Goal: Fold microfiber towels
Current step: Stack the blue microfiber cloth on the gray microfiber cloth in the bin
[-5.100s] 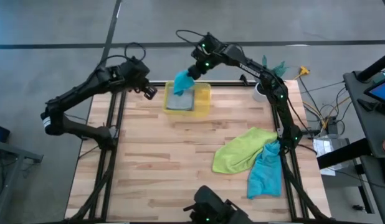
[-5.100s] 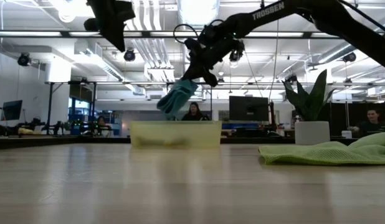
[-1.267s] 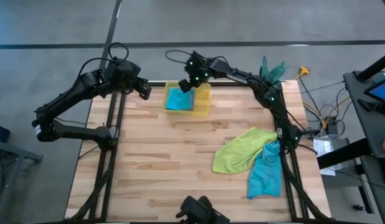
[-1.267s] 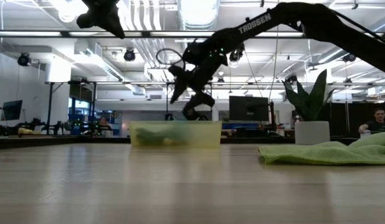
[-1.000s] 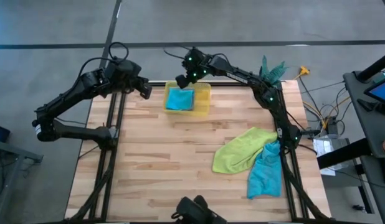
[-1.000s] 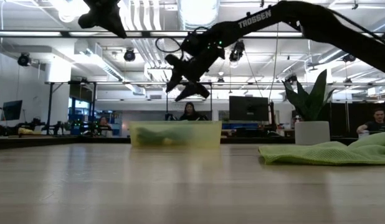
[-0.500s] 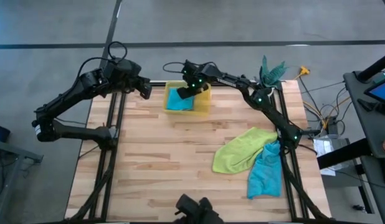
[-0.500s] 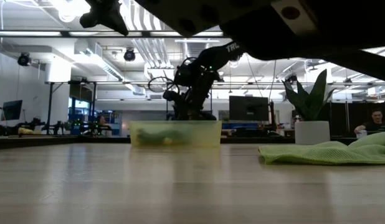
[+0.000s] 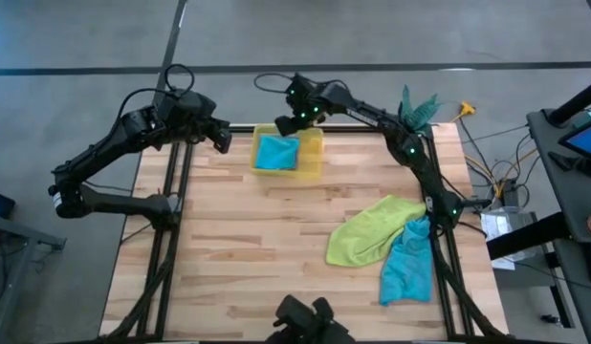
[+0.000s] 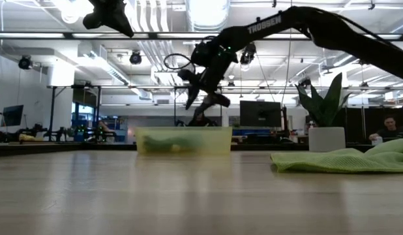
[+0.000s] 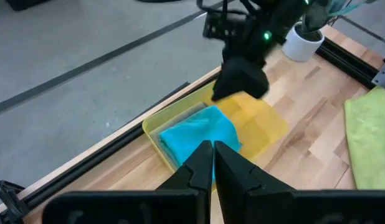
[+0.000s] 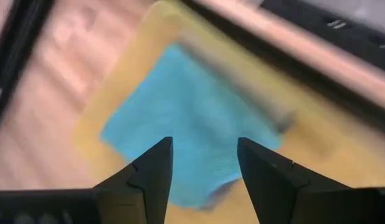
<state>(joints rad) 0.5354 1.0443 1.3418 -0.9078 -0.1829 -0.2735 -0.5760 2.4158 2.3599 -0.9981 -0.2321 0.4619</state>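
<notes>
Here, three towels are plainly countable from above, with the edge of a fourth just showing: one folded teal towel (image 9: 276,152) lies inside the single yellow bin (image 9: 315,153) at the far middle of the table (image 9: 238,248), and a grey layer (image 11: 174,119) peeks out beneath it in the left wrist view. One lime green towel (image 9: 370,231) lies crumpled at the right side of the table, and a second teal towel (image 9: 408,262) lies bunched just beside it, nearer the front, touching or overlapping its right edge.

The right gripper (image 9: 286,124) hangs above the bin's far edge, its two fingers (image 12: 149,174) spread apart with nothing between them, the folded teal towel directly below. The left gripper (image 9: 222,141) waits raised at the table's far left edge, just left of the bin, its fingers (image 11: 199,165) pressed together and empty.

One white pot holding a green plant (image 9: 417,107) stands at the far right corner. In the low view, two people sit in the room beyond the table.
</notes>
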